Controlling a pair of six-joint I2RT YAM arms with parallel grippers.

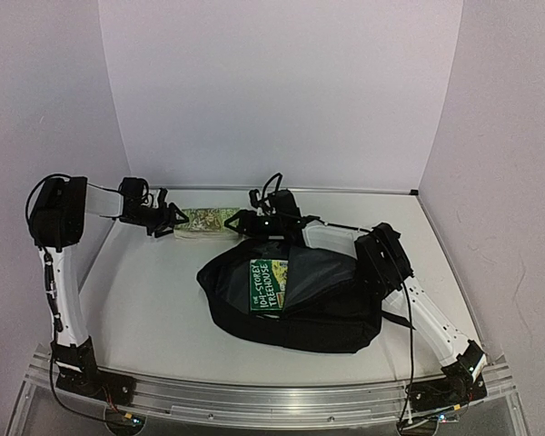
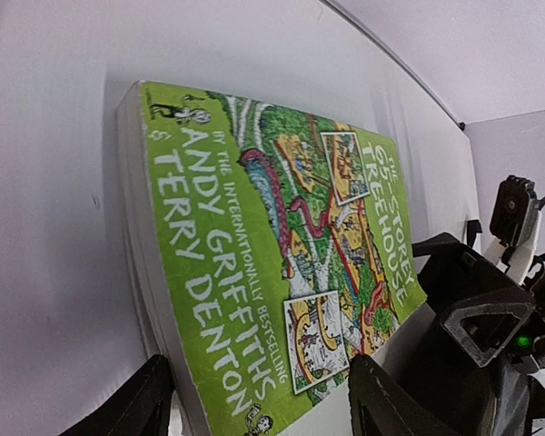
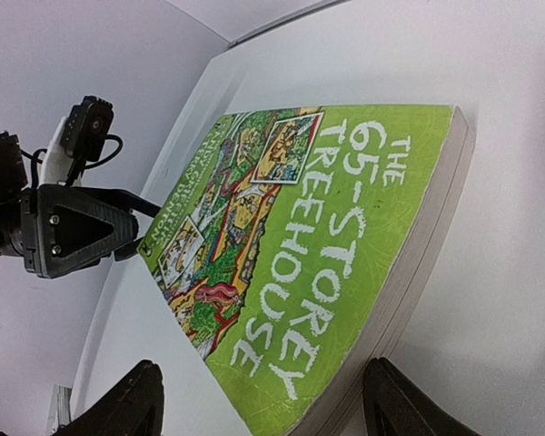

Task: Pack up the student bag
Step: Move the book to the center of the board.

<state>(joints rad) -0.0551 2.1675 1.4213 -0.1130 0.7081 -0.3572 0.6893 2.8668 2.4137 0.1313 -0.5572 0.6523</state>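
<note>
The student bag [image 1: 327, 309], a large black backpack, lies on its side in the middle of the white surface [image 1: 145, 309], mouth open toward the back. A dark green "Treehouse" paperback [image 1: 269, 284] already sits in the opening.

Behind the bag, near the back wall, a bright green paperback, "The 65-Storey Treehouse" [image 1: 203, 221] [image 2: 282, 245] [image 3: 318, 263], lies flat, cover up. The left pincer [image 1: 168, 221] [image 2: 259, 400] faces one short end and the right pincer [image 1: 241, 222] [image 3: 263, 404] the other. Both are spread, each with a finger on either side of the book. The right wrist view shows a gap beside its fingers. In the left wrist view the fingers sit just beside the book's edges, and you cannot tell whether they touch. Neither is pinching the book yet.

The step in hand looks like picking up this second book. To do it well:

- Keep each pincer square to the book, so the fingers meet its long edges evenly.
- Grip low enough to catch the whole block of pages, not just the cover.
- Lift both ends together so the book does not sag or twist.
- Carry it forward over the bag's rim.
- Slide it in alongside the first paperback.
</note>
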